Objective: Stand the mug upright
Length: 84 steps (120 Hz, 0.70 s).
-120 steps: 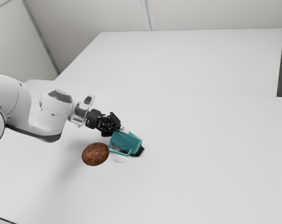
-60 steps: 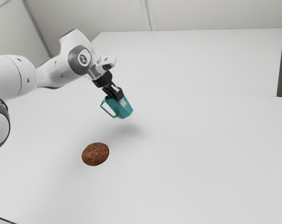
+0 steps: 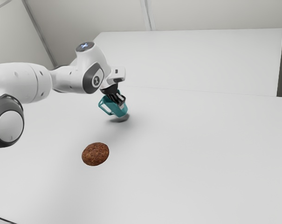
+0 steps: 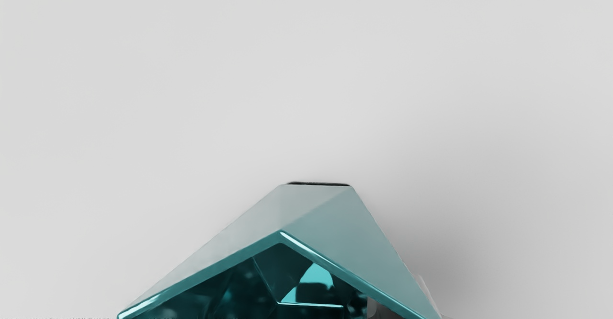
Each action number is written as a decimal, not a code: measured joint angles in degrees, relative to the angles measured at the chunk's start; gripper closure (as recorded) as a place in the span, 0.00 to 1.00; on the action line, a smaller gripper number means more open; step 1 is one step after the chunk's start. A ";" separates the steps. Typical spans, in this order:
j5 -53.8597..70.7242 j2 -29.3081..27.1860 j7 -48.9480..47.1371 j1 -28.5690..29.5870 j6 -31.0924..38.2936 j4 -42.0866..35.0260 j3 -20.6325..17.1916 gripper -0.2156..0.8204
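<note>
1. Worktop [image 3: 201, 149]: broad pale surface beneath the jaws. A release while the base is clear of it, or only one edge bears, could let the mug drop or topple.
2. Arm [image 3: 64, 79]: reaches in from the exterior view's left, behind the jaws. Lowering without levelling the wrist would probably land the mug on a base edge.
3. Mug [image 3: 117, 109]: teal, below the jaws, tilted, mouth toward them; a shadow lies close under its base. Contact with the worktop cannot be told.
4. Brown lump [image 3: 95, 154]: on the worktop, well apart from the jaws; a hazard only if the mug swings or rolls that way.
5. Jaws [image 3: 120, 103]: clenched on the mug near its mouth. Its slanting faces might let it pivot or slip under an off-centre load.
</note>
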 joint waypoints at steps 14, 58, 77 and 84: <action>-0.56 0.06 -2.17 -0.01 0.75 -0.37 0.00 0.74; -1.06 -2.42 -7.30 -0.03 -1.45 1.31 -0.06 0.30; -0.88 -6.20 -9.32 0.11 -15.43 13.11 -1.49 0.25; -0.85 -6.75 -9.92 0.19 -23.10 21.11 -2.73 0.24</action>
